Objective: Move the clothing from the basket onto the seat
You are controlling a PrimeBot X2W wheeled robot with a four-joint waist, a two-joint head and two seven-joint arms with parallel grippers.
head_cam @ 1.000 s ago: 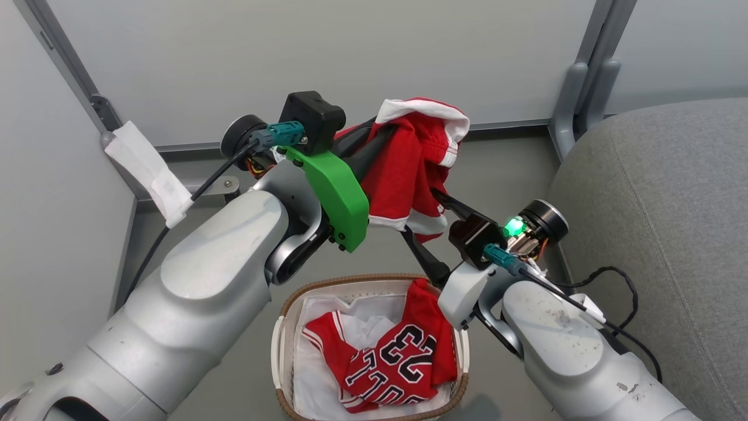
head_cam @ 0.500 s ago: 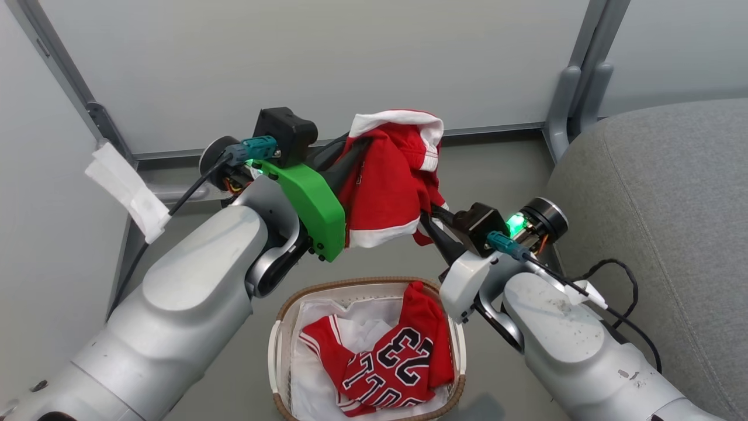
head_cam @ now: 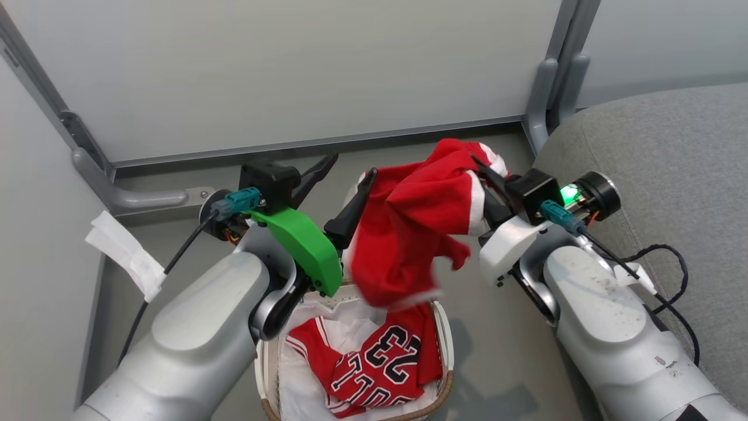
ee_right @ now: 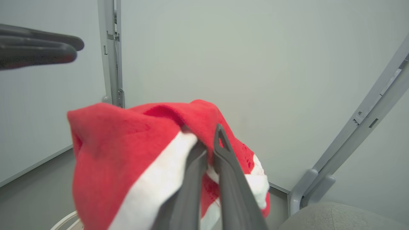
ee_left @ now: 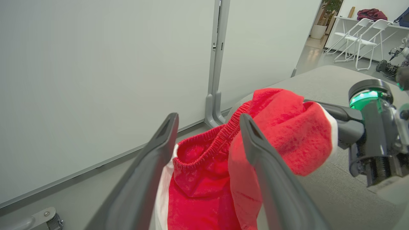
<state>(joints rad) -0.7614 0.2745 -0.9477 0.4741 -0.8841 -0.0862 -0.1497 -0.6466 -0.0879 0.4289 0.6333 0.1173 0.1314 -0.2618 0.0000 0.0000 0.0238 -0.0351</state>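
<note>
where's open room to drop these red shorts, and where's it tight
The grey seat is bare across its top, right of the wall post; only the right arm and its black cable overlap its near edge. The floor strip between basket and seat is free too. Crowded: the basket, which holds a red 23 jersey.

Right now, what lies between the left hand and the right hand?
The red shorts hang there in the head view, pinched by the shut right hand, with the open left hand beside them.
</note>
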